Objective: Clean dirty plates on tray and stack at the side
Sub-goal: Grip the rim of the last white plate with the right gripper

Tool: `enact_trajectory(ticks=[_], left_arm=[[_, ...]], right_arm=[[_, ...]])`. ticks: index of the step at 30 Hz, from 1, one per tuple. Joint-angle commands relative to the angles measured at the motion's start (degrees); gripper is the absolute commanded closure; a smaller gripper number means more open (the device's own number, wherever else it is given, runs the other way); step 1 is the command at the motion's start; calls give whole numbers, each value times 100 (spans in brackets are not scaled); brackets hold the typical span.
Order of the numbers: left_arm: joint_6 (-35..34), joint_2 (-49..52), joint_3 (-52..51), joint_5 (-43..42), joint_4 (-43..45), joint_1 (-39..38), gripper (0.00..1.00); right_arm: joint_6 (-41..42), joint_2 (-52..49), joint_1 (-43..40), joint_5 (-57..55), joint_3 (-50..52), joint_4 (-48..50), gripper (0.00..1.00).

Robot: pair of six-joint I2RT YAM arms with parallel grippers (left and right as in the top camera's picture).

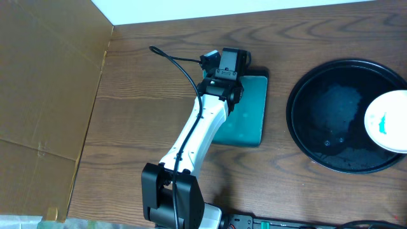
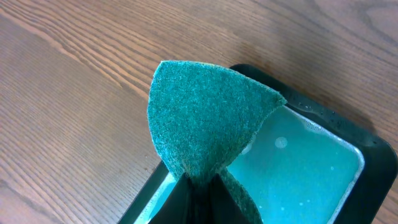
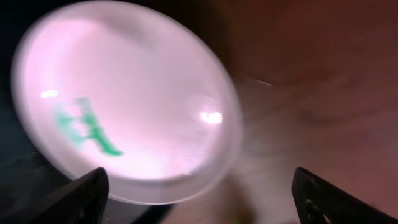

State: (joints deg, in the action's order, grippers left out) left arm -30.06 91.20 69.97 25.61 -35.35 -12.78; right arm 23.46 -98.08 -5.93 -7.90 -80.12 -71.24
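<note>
Though the plate (image 1: 389,121) is cropped, the left claw (image 2: 199,194) pinches a sponge (image 2: 205,118).

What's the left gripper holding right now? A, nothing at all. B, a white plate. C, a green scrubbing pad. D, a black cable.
C: in the left wrist view the left gripper pinches a green scrubbing pad by its lower end, above the small rectangular tray of teal liquid.

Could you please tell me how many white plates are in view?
1: a round white teal-smeared plate at the right edge of the glossy black round tray; others may lie off-frame.
</note>
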Motion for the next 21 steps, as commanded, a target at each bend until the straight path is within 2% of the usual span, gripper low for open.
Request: enact_trajectory(ticks=[1,3,4,7,12,16,21], left_arm=[[-66,-44,-22,35,24,22,93],[-66,-44,-22,35,24,22,93],[-66,-44,-22,35,24,22,93],[-68,-44,-22,35,28,22,93],[-68,-44,-22,35,50,22,93],[-66,-44,-22,35,48,22,93],[-68,-44,-22,35,50,22,93]], right_arm=[[431,-4,-50,-1001,11,-114,3],[83,-4,-136,-780,13,-140,1],[-433,-4,-179,-437,24,-90,1],[-1394,-4,-260,695,129,162,8],[-1434,-7,-278,579,634,798,26],[-1377,-7,-382,282,1023,1276,24],[-1351,-7,-693,280,1266,1427,23]])
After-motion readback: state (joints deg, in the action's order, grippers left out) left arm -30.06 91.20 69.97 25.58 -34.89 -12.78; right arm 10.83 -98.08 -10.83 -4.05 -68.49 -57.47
